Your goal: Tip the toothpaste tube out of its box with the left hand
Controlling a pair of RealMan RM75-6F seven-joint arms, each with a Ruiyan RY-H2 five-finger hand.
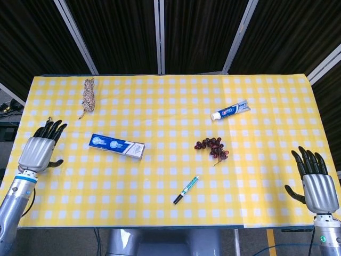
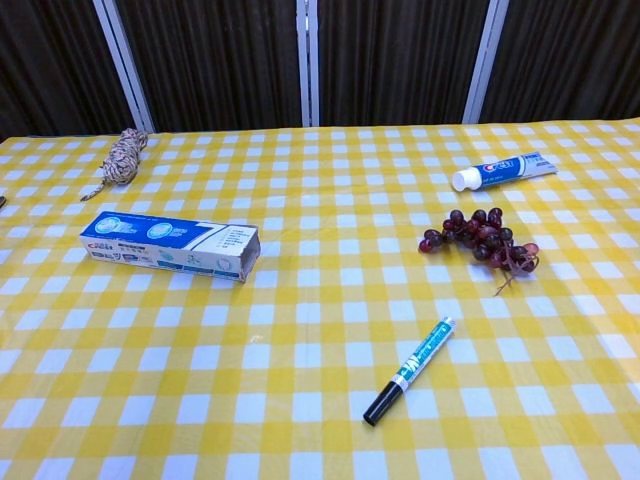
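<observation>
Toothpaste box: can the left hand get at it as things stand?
Probably yes. The left hand is open over the table's left side, and only bare cloth shows between it and the toothpaste box, which lies flat.
</observation>
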